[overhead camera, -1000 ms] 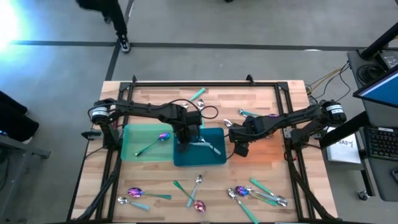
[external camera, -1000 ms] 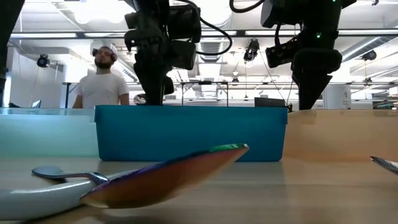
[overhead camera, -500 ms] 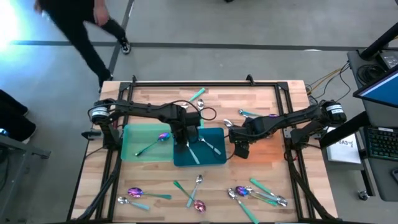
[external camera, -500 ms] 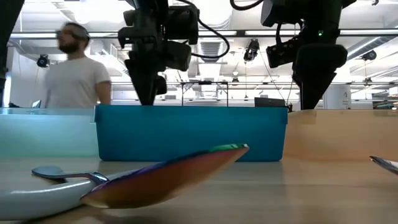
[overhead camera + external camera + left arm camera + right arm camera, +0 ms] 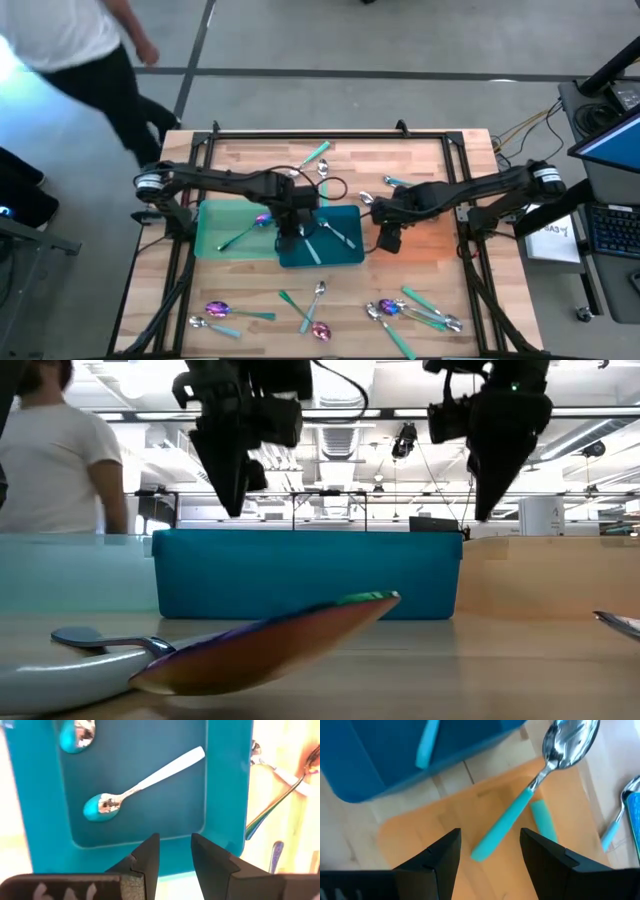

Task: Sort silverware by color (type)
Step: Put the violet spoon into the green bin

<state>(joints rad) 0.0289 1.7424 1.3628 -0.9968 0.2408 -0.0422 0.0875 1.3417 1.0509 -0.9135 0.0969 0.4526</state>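
My left gripper (image 5: 289, 232) (image 5: 175, 847) hangs open above the teal tray (image 5: 345, 255), holding nothing. Two all-silver spoons lie flat in that tray, one (image 5: 142, 785) just ahead of the fingers, the other (image 5: 340, 236) to its right. A purple-pink spoon (image 5: 250, 228) lies in the green tray (image 5: 215, 240). My right gripper (image 5: 386, 238) (image 5: 490, 850) is open above the orange tray (image 5: 440, 250), its fingers on either side of a teal-handled spoon (image 5: 530, 795) without touching it.
Loose spoons of all three kinds lie along the near edge (image 5: 318, 292) (image 5: 215, 308) (image 5: 420, 305), and more lie at the far side (image 5: 318, 152) (image 5: 400, 183). A purple spoon (image 5: 270, 645) fills the low view's foreground. A person stands beyond the table's far left corner.
A silver spoon that was at my left gripper now lies flat in the teal tray. The left gripper has let it go, risen and shifted slightly toward the table's left edge. My right gripper has risen, still open. The person has walked leftward.
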